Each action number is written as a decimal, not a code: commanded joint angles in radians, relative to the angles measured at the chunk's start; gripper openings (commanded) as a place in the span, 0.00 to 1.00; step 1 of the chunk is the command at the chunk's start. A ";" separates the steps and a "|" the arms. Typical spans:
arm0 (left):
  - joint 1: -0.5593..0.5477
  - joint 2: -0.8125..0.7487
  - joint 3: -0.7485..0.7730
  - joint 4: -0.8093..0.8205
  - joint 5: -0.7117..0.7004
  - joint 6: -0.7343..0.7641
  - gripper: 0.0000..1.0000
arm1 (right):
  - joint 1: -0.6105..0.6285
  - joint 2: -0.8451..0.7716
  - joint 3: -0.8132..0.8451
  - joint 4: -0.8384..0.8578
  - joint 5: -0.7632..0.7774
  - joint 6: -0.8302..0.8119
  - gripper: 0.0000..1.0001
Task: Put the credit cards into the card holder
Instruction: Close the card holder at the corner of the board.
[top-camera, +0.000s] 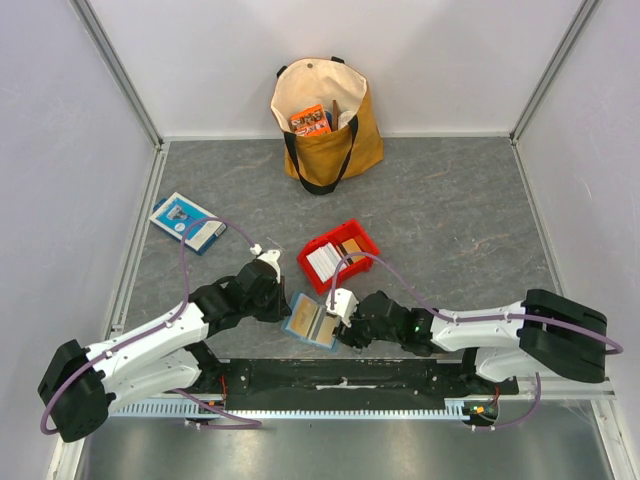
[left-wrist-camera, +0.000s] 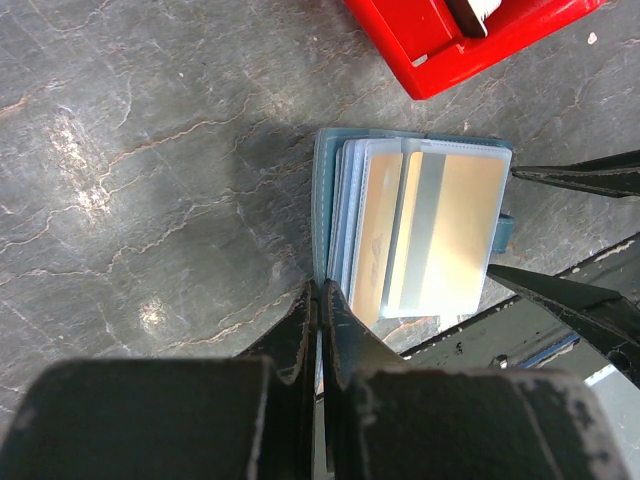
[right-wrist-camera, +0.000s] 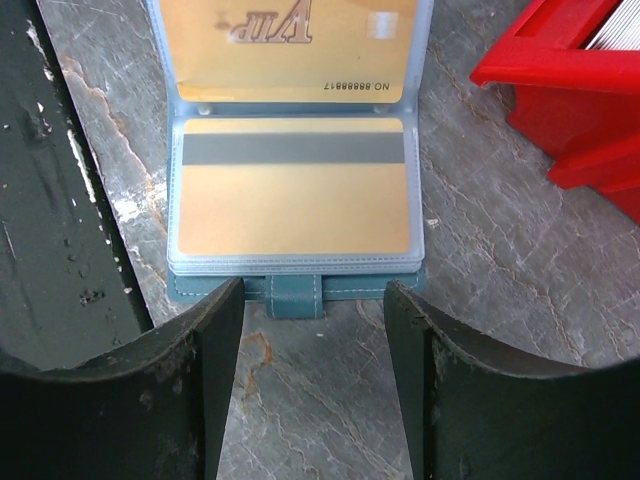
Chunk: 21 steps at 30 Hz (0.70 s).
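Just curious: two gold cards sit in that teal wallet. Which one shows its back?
The striped card, at the tab end of the wallet nearest the right gripper: a dark stripe crosses it, while the VIP card shows lettering.

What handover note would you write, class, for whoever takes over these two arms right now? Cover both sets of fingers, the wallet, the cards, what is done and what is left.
Left fingers: shut at the wallet edge; whether they pinch it is unclear.
Right fingers: open, empty, either side of the wallet's tab.
Wallet: lying open between the two sets of fingers.
Done: two tan cards sit in its clear sleeves.
Left: more cards lie in the red bin, to go in.
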 joint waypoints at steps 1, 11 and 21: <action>-0.001 0.002 0.016 0.020 0.005 -0.017 0.02 | 0.002 0.027 -0.012 0.093 -0.008 -0.011 0.65; -0.001 0.002 0.011 0.024 0.004 -0.020 0.02 | 0.002 0.122 0.012 0.049 -0.036 -0.002 0.47; 0.001 0.007 0.027 -0.014 -0.058 -0.052 0.02 | 0.002 0.033 -0.028 0.119 -0.017 0.038 0.07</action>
